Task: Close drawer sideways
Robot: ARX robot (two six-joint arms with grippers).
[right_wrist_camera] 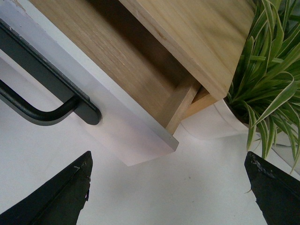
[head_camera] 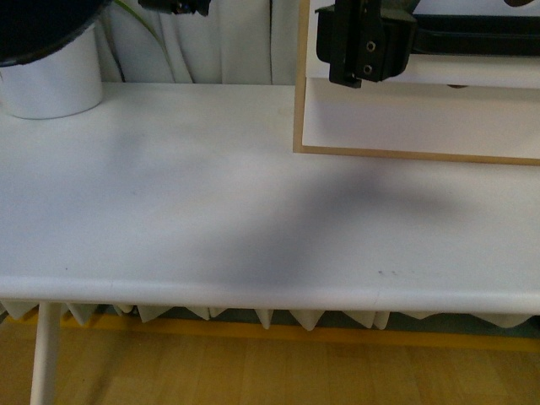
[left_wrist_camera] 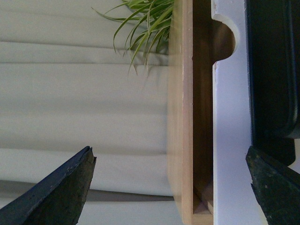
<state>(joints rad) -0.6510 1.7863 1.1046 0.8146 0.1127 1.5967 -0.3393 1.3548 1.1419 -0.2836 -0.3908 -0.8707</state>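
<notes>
The drawer (head_camera: 481, 69) is white-fronted with a black bar handle (head_camera: 472, 38) and sits at the far right in a light wood frame (head_camera: 299, 101). In the left wrist view its front (left_wrist_camera: 229, 140) with the half-round notch (left_wrist_camera: 225, 42) stands off the frame (left_wrist_camera: 180, 117), with a gap between. The right wrist view shows the front's end (right_wrist_camera: 126, 136), the handle (right_wrist_camera: 42, 112) and the pulled-out wooden side (right_wrist_camera: 117, 56). My right gripper (head_camera: 363, 42) hangs by the drawer's right end, open and empty (right_wrist_camera: 168, 161). My left gripper (left_wrist_camera: 168, 157) is open, straddling frame and drawer front without touching them.
A white table (head_camera: 211, 211) spreads in front of the frame. A white pot (head_camera: 51, 76) stands at the back left, and another shows with its green plant (right_wrist_camera: 272, 70) in the right wrist view. A white curtain (left_wrist_camera: 84, 93) hangs behind. The left arm (head_camera: 173, 7) shows at the top edge.
</notes>
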